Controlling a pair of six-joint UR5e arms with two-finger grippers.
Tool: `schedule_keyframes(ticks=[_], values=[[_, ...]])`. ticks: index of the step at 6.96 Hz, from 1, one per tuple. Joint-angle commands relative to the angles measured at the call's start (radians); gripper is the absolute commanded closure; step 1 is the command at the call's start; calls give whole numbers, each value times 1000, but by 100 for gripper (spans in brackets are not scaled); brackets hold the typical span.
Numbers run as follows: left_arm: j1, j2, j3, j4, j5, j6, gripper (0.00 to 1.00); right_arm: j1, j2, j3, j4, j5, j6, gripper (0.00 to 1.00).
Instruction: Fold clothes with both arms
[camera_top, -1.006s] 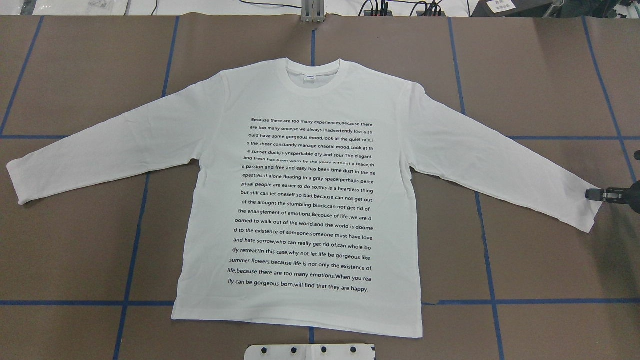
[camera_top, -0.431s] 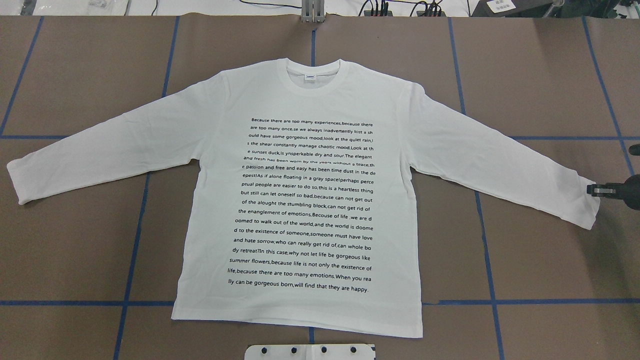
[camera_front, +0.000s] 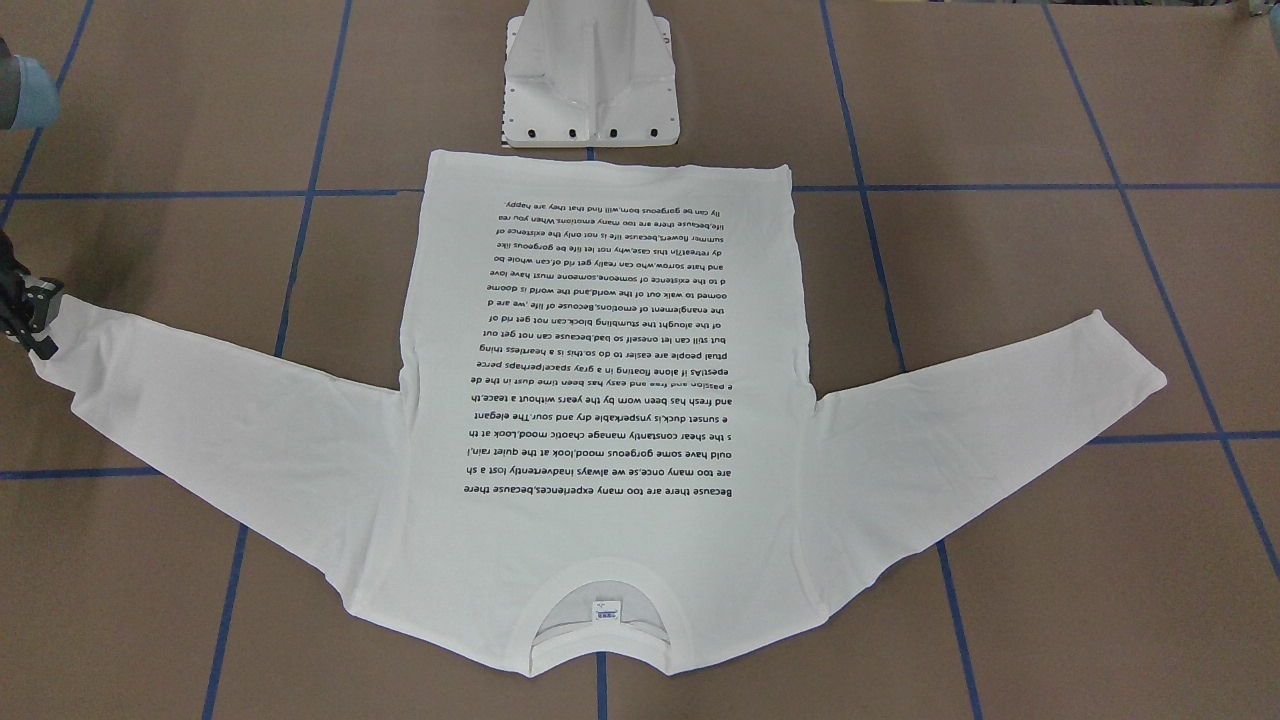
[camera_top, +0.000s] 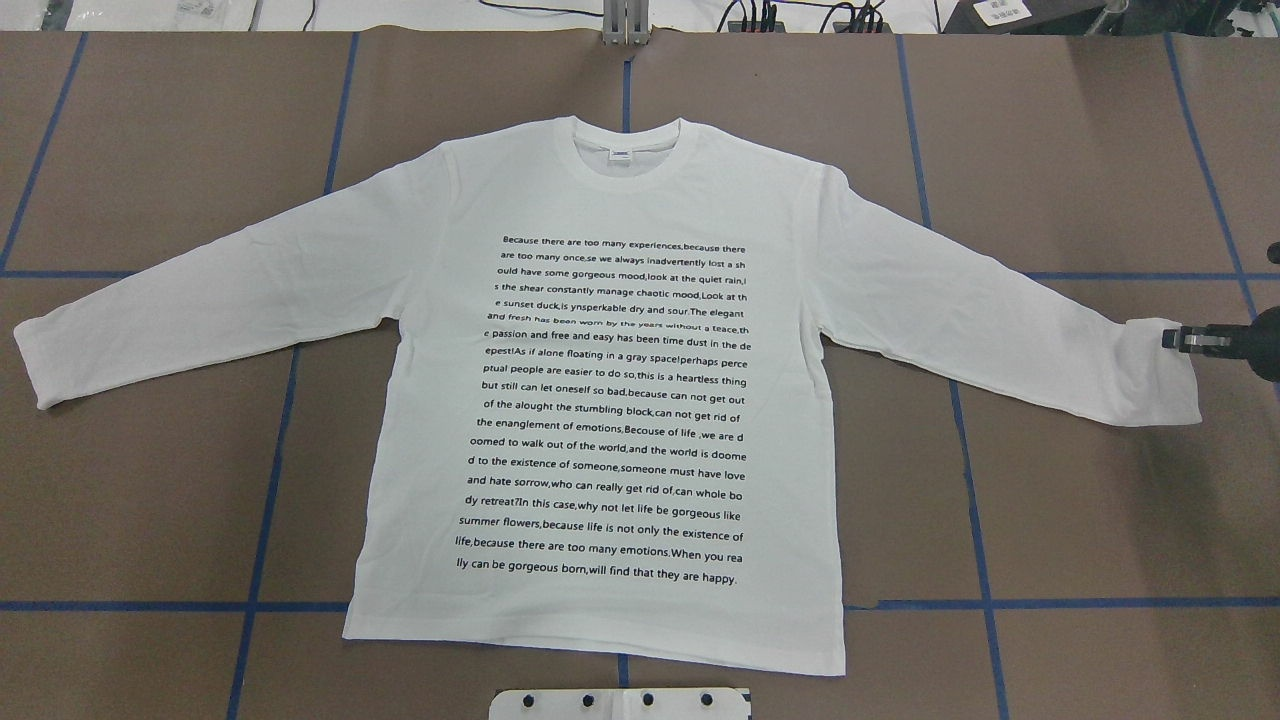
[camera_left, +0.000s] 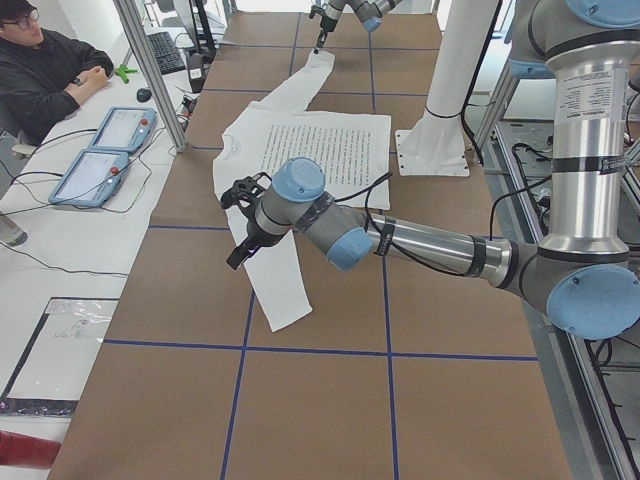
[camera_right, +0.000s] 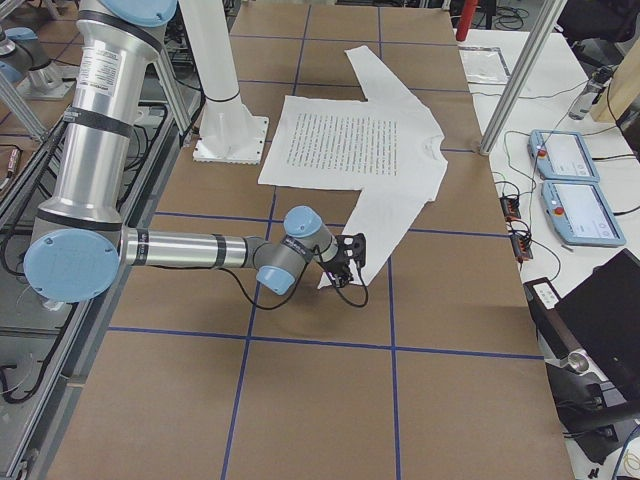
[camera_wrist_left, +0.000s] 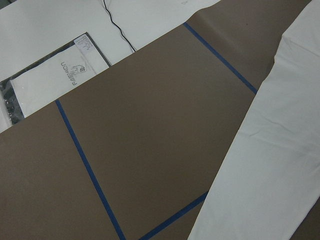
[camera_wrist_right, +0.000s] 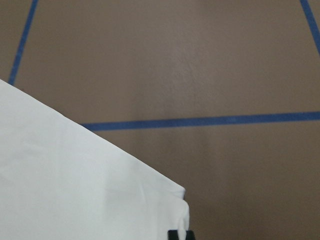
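Shirt (camera_top: 600, 400) flat, print up, centred on table (camera_top: 150, 150); right gripper (camera_top: 1172, 340) pinched on one sleeve cuff (camera_top: 1150, 375), left gripper (camera_left: 236, 225) open above other sleeve, holding nothing; best to raise cuff clear, sweep inward over chest, avoid dragging the body.

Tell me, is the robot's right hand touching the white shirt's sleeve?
Touching. The overhead view shows the right hand pinching the cuff of the white shirt, with the sleeve end bunched against its fingertips.
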Motion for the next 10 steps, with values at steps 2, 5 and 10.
schedule_keyframes(ticks=[2,5,10], values=[[0,-1,0,0,2,-3,0,14,296,190,-446,-5,3,100],[0,-3,2,2,2,-3,0,-134,774,186,-906,-195,150,100],[0,-12,14,2,2,-3,0,-436,1124,-238,-629,-634,213,100]])
